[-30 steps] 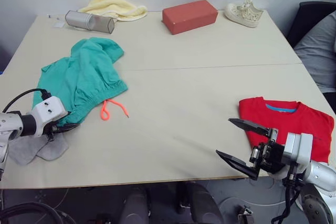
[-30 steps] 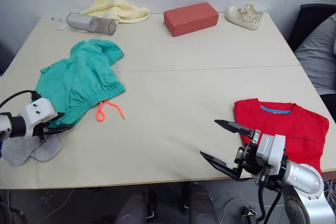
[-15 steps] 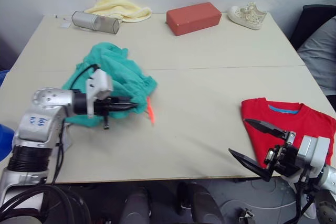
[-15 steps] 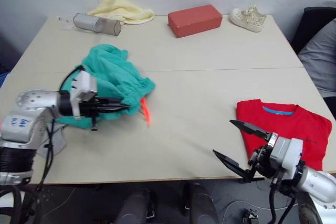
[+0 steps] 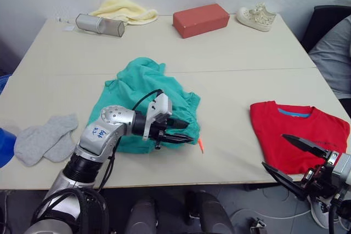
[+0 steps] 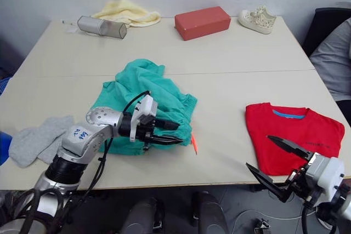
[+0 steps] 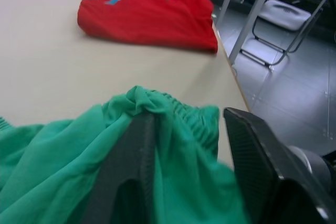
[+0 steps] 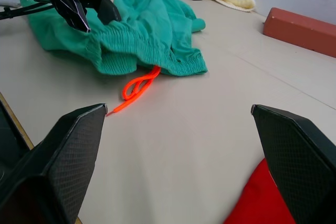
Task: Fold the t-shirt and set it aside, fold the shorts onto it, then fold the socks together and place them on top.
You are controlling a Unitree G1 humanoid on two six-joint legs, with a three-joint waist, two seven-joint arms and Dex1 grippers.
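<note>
The teal shorts (image 5: 143,96) lie bunched near the table's middle, their orange drawstring (image 5: 201,145) trailing toward the front edge. My left gripper (image 5: 185,132) is partly open around the shorts' gathered waistband (image 7: 178,114), and fabric bulges between its fingers (image 7: 131,166). At the right front corner lies the red t-shirt (image 5: 299,132), folded, with its blue neck label showing. My right gripper (image 5: 274,149) hangs open just off the table's front edge, beside the t-shirt, with nothing in it. The two grey socks (image 5: 43,138) lie overlapped at the left front, apart from the shorts.
Along the far edge stand a pale yellow cloth (image 5: 124,9), a silver cylindrical case (image 5: 100,24), a red-brown block (image 5: 201,19) and a cream shoe (image 5: 255,16). A person in grey (image 5: 335,53) sits at the right. A blue object (image 5: 4,147) pokes in at the left edge.
My left gripper has dragged the shorts rightward to the table's middle, uncovering the socks. My right gripper has drawn back toward the lower right, still open.
</note>
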